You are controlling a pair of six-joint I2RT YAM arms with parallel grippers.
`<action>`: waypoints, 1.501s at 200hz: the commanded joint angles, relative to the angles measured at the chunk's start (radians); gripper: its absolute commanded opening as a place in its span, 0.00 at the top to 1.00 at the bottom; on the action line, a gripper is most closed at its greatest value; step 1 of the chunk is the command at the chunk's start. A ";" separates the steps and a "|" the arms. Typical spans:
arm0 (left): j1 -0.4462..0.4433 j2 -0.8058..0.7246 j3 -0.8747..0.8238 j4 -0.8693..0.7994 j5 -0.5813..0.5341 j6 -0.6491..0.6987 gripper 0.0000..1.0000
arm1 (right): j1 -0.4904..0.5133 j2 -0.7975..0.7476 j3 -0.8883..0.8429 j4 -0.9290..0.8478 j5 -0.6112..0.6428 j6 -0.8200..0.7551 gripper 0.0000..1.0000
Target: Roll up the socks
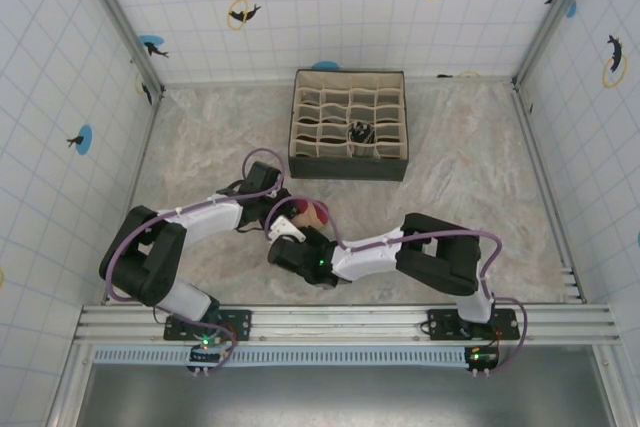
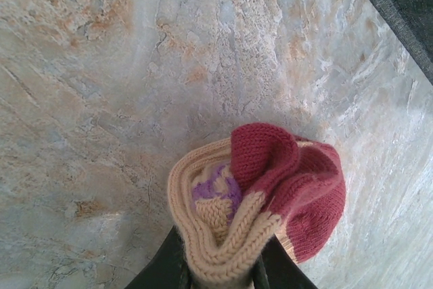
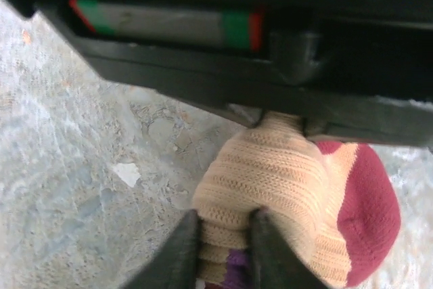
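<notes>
The peach sock [image 1: 312,213] sat bunched into a loose wad, its dark red toe folded over the ribbed cuff, pinched from two sides. The left gripper [image 2: 220,265] had its fingers clamped tight on the ribbed peach edge, with the wad bulging out just beyond its tips. I took that for an anchor, there to stop the roll springing apart. The right gripper [image 3: 223,252] faced it from the opposite side, jaws nearly together on a fold of the peach knit, the red toe off to one side of its fingers. My guess was that it meant to tuck the cuff over the roll.

The two were crowded very close, the left one's dark body looming right over the right one's fingertips, so either had little room to turn without bumping the other. Beyond both, close by across a short strip of the bare marbled table [image 1: 200,162], stood the organizer box [image 1: 348,168]. What looked like the striped sock [image 1: 360,133] lay in one of its compartments.
</notes>
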 commanded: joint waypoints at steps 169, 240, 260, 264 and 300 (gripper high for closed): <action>0.038 -0.082 -0.003 -0.173 -0.096 0.057 0.22 | -0.273 -0.006 -0.173 -0.026 -0.623 0.395 1.00; 0.054 -0.085 -0.057 -0.145 -0.169 0.027 0.22 | -0.259 0.006 -0.128 -0.154 -0.521 0.412 1.00; 0.066 -0.078 -0.062 -0.132 -0.171 0.008 0.22 | -0.241 0.015 -0.112 -0.178 -0.500 0.413 1.00; 0.069 -0.076 -0.061 -0.129 -0.173 0.004 0.22 | -0.237 0.018 -0.108 -0.184 -0.494 0.412 1.00; 0.135 -0.081 -0.058 -0.117 -0.179 -0.010 0.22 | -0.230 0.014 -0.120 -0.168 -0.480 0.394 1.00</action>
